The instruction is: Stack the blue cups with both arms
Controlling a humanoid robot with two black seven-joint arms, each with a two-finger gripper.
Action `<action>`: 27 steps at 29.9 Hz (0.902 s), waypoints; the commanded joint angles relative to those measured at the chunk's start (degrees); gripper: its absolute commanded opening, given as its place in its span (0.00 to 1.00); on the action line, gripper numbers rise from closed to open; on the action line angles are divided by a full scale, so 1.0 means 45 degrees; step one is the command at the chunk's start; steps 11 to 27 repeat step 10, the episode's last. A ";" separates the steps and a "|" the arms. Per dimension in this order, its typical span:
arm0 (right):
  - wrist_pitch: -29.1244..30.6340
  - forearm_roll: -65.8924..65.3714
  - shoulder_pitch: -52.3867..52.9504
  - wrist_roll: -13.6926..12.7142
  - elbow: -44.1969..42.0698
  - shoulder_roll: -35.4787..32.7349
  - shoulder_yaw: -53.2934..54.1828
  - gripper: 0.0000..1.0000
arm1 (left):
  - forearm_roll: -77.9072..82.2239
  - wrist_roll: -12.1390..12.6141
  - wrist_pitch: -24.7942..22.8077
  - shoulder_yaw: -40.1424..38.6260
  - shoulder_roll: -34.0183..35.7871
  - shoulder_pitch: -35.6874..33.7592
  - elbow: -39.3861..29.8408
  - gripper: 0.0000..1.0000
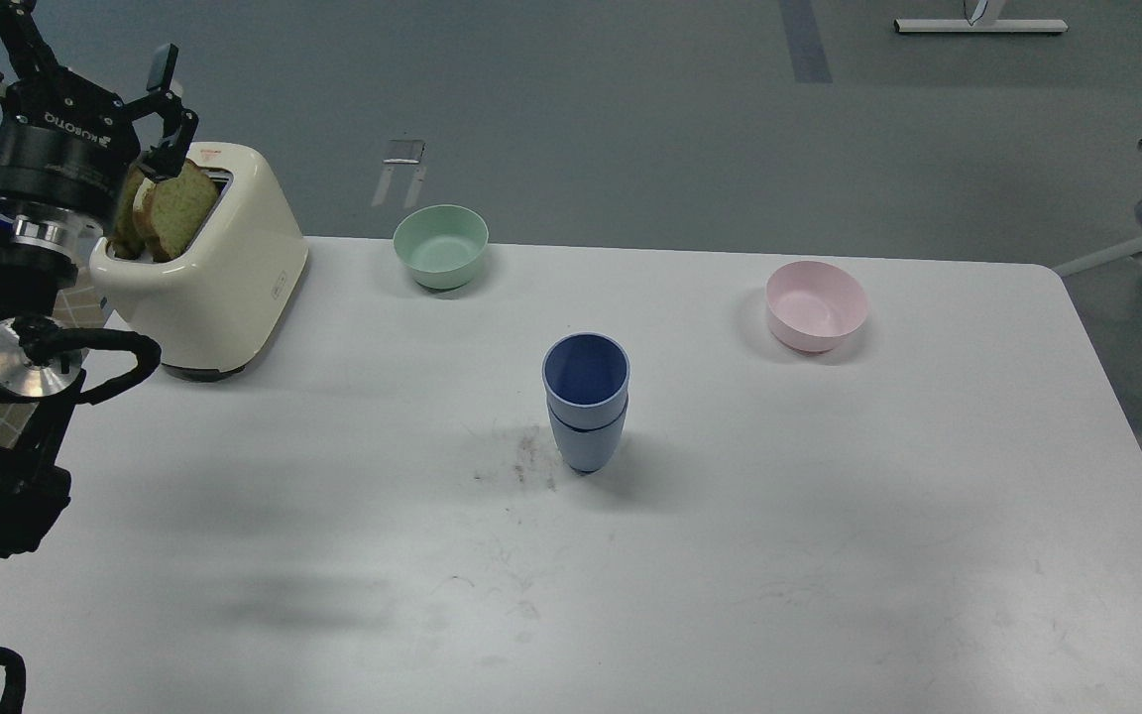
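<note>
Two dusty-blue cups (586, 402) stand nested — one inside the other — upright at mid-table (829, 555), mouths open upward, darker inside

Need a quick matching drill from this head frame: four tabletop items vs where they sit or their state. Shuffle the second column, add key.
Column 1
1. blue cups
2. green bowl
3. pink bowl
4. toaster

Column 2
A. far right of the table
B. left edge, holding bread slices
C. nested upright at table centre
D. back edge, right of the toaster

Pairs: 1-C, 2-D, 3-A, 4-B
</note>
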 commanded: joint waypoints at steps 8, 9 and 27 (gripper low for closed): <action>-0.0001 0.0350 -0.0032 0.0124 0.0147 0.0020 0.0114 1.00 | 0.0930 -0.0356 -0.0175 0.0021 -0.0117 -0.0020 -0.0051 0.98; -0.0001 0.0350 -0.0052 0.0144 0.0147 0.0020 0.0115 1.00 | 0.0930 -0.0356 -0.0195 0.0020 -0.0118 0.0000 -0.0050 0.98; -0.0001 0.0350 -0.0071 0.0144 0.0128 0.0040 0.0095 1.00 | 0.0930 -0.0356 -0.0195 0.0001 -0.0137 0.0000 -0.0050 0.98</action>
